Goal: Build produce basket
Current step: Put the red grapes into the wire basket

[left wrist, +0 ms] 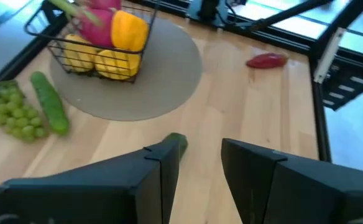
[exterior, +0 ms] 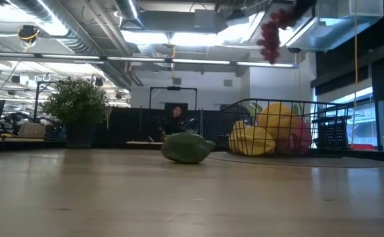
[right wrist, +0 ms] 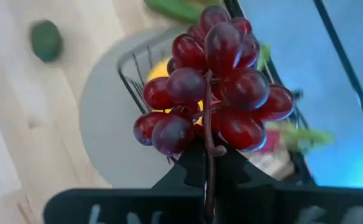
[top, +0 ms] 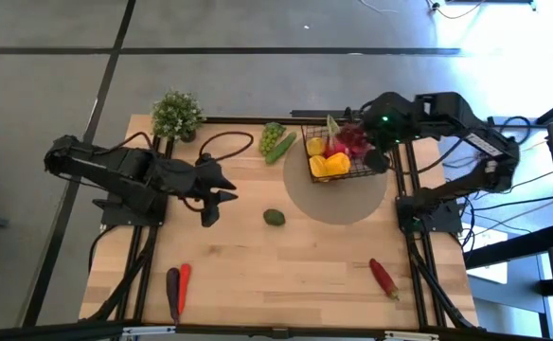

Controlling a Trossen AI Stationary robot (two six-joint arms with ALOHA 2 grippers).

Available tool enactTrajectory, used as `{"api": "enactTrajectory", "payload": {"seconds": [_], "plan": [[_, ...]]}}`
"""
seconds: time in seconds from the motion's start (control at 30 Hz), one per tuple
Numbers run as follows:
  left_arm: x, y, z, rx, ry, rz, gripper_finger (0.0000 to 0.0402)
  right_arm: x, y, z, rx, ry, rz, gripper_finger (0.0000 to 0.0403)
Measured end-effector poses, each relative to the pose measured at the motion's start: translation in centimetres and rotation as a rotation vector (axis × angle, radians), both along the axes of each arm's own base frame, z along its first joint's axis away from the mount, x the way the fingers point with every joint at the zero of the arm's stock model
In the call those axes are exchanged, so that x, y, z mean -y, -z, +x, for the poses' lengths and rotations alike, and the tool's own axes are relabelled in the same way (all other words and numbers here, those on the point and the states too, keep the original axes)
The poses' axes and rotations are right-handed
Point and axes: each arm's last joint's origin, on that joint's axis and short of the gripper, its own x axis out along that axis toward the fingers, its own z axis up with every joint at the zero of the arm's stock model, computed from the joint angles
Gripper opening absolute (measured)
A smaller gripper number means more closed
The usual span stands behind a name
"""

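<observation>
Purple grapes [right wrist: 214, 81] hang by the stem over a nearly full basket [top: 338, 157]

Nearest the lens, the right gripper [right wrist: 207, 163] is pinched tight on the thin stem of the bunch, high above the basket on its grey mat [top: 352, 199] — a slim hold that could slip or let the bunch swing, dropping it on the rim. Below, the yellow produce [top: 326, 159] and pink dragon fruit [top: 351, 142] already crowd the wire, so the grapes may roll off the heap. Farther off, the avocado [top: 274, 218] lies loose mid-table, and the left gripper [top: 218, 194] waits beside it, fingers parted, holding nothing — green grapes [top: 273, 137] and cucumber [top: 280, 148] also remain outside.
</observation>
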Motion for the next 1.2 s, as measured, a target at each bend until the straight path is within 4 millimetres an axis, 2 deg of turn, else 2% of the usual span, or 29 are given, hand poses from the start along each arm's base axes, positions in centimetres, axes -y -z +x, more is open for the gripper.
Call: {"api": "enactTrajectory", "payload": {"seconds": [0.1, 0.23, 0.7, 0.97, 1.2], "plan": [[-0.6, 0.0, 0.1, -0.003, -0.024, 0.004, 0.0109, 0.6, 1.5, -1.8, -0.040, 0.079, -0.002, 0.0000], [-1.3, 0.0, 0.2, -0.006, -0.046, 0.020, 0.0109, 1.5, 4.0, -3.2, -0.120, 0.159, 0.023, 0.0000], [-2.5, 0.0, 0.4, -0.008, -0.084, 0.000, 0.0109, 4.3, 13.1, -4.5, -0.456, 0.246, 0.093, 0.0000], [-2.5, 0.0, 0.5, -0.004, -0.090, -0.012, 0.0109, 5.6, 16.2, -4.4, -0.432, 0.181, 0.118, 0.0000], [-2.5, -0.1, 0.5, 0.007, -0.096, -0.023, 0.0109, 6.3, 17.3, -4.9, -0.428, 0.195, 0.134, 0.0000]]}}
